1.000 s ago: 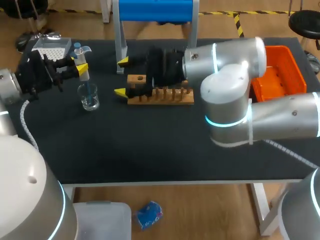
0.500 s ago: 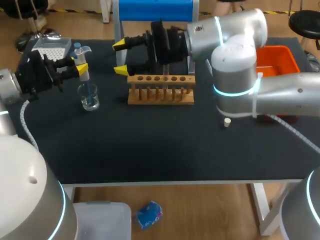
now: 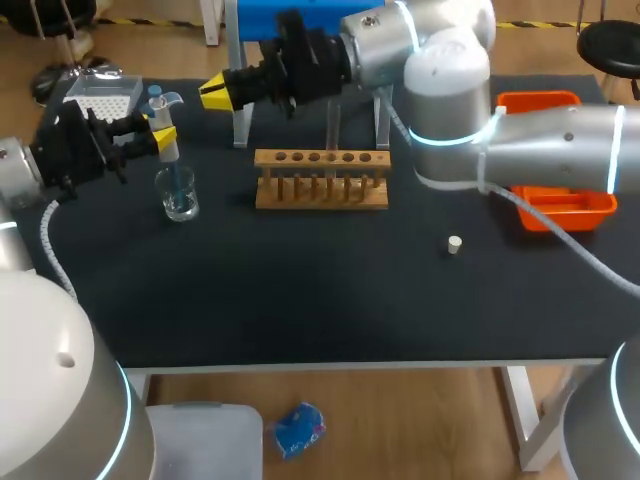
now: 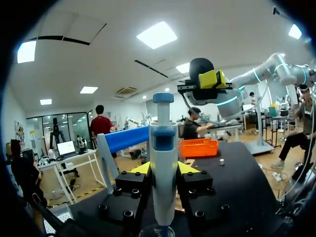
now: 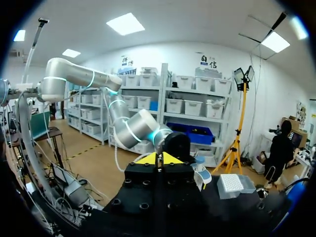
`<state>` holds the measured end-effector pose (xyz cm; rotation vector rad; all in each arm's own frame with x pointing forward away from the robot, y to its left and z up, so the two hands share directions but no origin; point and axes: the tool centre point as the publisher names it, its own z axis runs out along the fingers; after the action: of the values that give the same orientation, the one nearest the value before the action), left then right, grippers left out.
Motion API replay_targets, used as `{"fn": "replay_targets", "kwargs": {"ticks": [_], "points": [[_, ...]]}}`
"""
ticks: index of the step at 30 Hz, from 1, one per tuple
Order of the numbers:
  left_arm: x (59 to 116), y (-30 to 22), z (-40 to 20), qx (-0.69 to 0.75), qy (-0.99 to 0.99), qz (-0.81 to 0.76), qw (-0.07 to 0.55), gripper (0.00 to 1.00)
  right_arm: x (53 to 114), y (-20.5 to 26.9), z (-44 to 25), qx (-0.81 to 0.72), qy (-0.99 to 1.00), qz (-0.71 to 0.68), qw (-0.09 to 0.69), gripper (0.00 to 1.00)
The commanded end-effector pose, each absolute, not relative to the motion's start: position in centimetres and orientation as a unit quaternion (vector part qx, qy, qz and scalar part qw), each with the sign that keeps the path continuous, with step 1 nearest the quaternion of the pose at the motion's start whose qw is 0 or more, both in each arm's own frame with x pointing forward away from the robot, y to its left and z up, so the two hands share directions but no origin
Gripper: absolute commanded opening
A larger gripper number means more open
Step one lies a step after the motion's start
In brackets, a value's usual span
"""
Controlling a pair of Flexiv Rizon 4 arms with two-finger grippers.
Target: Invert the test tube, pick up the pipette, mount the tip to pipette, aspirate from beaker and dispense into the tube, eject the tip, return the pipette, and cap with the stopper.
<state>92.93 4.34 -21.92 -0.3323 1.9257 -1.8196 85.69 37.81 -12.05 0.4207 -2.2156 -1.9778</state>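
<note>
My left gripper (image 3: 160,135) is shut on a white and blue pipette (image 3: 166,140), held upright over a small glass beaker (image 3: 180,198) at the table's left. In the left wrist view the pipette (image 4: 163,158) stands between the yellow tips of my left gripper (image 4: 163,170). A wooden rack (image 3: 320,180) sits mid-table with a thin clear test tube (image 3: 333,128) upright in it. My right gripper (image 3: 215,92) hovers behind and left of the rack, shut and empty; its tips meet in its own view (image 5: 158,159). A small white stopper (image 3: 454,244) lies to the right.
A tip box (image 3: 103,95) sits at the back left corner and an orange bin (image 3: 560,205) at the right edge. A blue stand (image 3: 305,20) on grey legs rises behind the rack. My right arm stretches across the table's back.
My right gripper left the rack, rose and swung back toward the left, then shut its fingers. The stopper came into view as the arm moved. The left arm and pipette stayed still.
</note>
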Motion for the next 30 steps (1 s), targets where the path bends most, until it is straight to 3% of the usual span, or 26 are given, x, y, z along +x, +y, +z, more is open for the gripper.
{"fn": "replay_targets", "kwargs": {"ticks": [1,12,30], "points": [[92.9,4.3,-21.9,-0.121,0.701,-0.663,0.235,0.00,86.1,37.8,-12.0,0.179,-0.732,-0.647,0.116,0.00],[92.9,4.3,-21.9,-0.121,0.701,-0.663,0.235,0.00,86.5,38.0,-12.1,0.179,-0.726,-0.653,0.122,0.00],[92.9,4.3,-21.9,-0.121,0.701,-0.663,0.235,0.00,90.6,44.1,-10.9,0.203,-0.691,-0.672,0.173,0.00]]}}
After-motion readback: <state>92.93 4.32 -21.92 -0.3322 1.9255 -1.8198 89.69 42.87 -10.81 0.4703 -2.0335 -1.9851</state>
